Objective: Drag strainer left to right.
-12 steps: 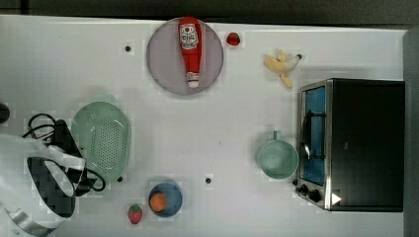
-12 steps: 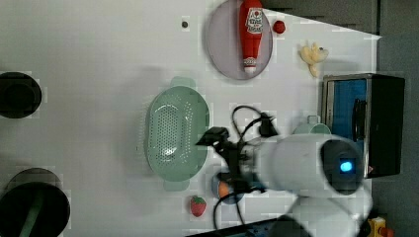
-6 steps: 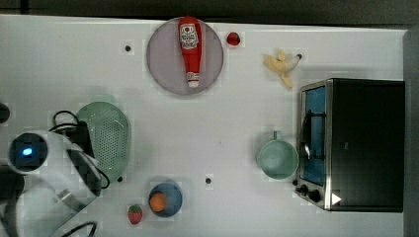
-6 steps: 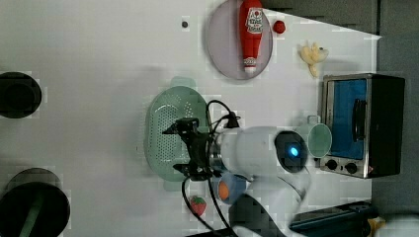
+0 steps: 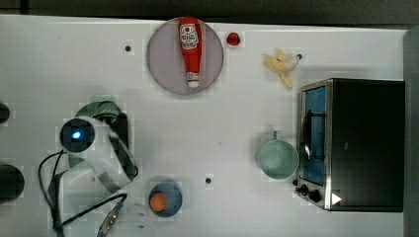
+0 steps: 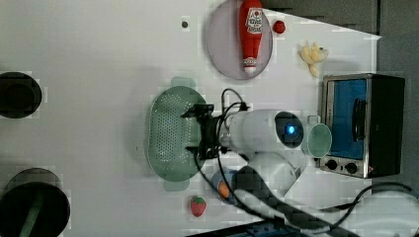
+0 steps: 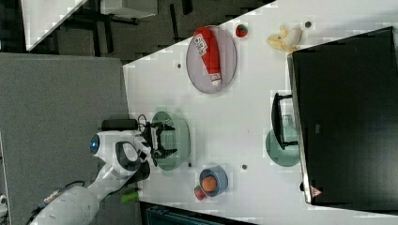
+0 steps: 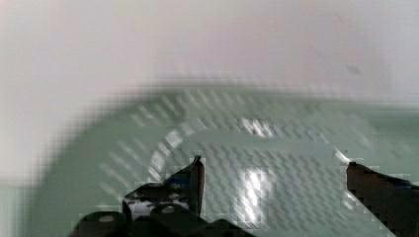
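The strainer (image 6: 169, 133) is a pale mint-green oval colander dotted with small holes, lying on the white table at the left view's middle. In the top view the arm (image 5: 96, 150) covers most of it, leaving a strip of green rim (image 5: 101, 105) showing. My gripper (image 6: 189, 132) hangs open over the strainer's inside, close to the long rim on the left view's right. The right view has the gripper (image 7: 165, 139) spread above the strainer (image 7: 179, 140). In the wrist view both black fingers of the gripper (image 8: 274, 163) stand wide apart over the holed strainer (image 8: 276, 133), holding nothing.
A mint-green cup (image 5: 277, 158) stands beside a toaster oven (image 5: 360, 143) at the top view's right. A grey plate (image 5: 165, 69) carries a ketchup bottle (image 5: 189, 47). A banana (image 5: 280, 64), a blue bowl (image 5: 165, 198) holding an orange ball, and a strawberry (image 6: 197, 206) lie around.
The arm has come down towards the strainer, bringing the gripper above its inside. The gripper has stayed open. The strainer has not moved.
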